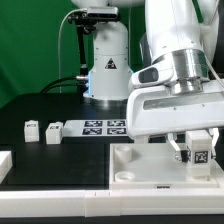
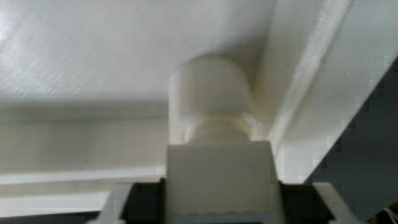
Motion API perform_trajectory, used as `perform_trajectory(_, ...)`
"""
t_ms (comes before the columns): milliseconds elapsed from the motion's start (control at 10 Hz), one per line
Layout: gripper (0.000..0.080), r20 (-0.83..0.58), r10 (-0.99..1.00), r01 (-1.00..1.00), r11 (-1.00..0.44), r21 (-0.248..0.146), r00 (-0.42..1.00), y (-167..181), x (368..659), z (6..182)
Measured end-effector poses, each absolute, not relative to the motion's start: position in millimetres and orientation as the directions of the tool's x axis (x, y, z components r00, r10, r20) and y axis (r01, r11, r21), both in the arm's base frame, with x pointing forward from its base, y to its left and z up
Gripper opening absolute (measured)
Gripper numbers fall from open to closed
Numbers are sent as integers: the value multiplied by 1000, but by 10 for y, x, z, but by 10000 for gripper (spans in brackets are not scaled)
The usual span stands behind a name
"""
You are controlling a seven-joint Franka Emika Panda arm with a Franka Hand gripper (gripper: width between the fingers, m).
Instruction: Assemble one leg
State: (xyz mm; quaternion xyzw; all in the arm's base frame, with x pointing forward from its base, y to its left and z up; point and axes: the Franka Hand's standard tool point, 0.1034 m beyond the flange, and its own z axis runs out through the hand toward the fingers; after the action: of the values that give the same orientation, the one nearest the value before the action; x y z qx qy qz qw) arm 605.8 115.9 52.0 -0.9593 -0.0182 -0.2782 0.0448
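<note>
Wrist view shows the leg's square body above a round white socket post in the corner of the white panel [image 2: 89, 80]. The square body sits between the two fingers [image 2: 128, 203] of the gripper [image 2: 217, 200], which are clamped on it from both sides. In the exterior view the same leg [image 1: 201, 156] hangs upright in the gripper [image 1: 199, 152], with its marker tag facing the camera. It stands over the edge of the panel [image 1: 140, 178] toward the exterior view's right.

Status, as a judgement:
- Pick-up: complete. The leg is off the table and in the grasp.
- Transport: complete or nearly so. The leg is at the panel.
- Insertion: cannot be confirmed. Neither view shows whether the tip is in a corner socket or only touching the panel surface.
- Remaining: seating the leg in its socket, fastening it, and releasing it.

Two spare legs [image 1: 31, 128] [image 1: 52, 131] stand close together on the black table [image 1: 40, 110] at the exterior view's left. The marker board [image 1: 100, 127] lies just beside them, toward the arm's base.
</note>
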Motion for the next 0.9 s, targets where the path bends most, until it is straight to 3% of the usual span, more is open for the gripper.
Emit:
perform_trajectory(100, 383, 525, 11, 61, -995, -77, 851, 1164, 6044, 501)
perform_trajectory(200, 383, 521, 12, 61, -995, -78, 853, 1165, 6038, 493)
perform_trajectory(300, 565, 521, 12, 61, -995, -78, 853, 1165, 6038, 492)
perform_trajectory(400, 565, 521, 12, 61, -995, -78, 854, 1165, 6037, 491)
perform_trajectory(500, 634, 521, 12, 61, -995, -78, 854, 1165, 6036, 490)
perform_trajectory(900, 649, 521, 12, 61, -995, -78, 854, 1165, 6036, 490)
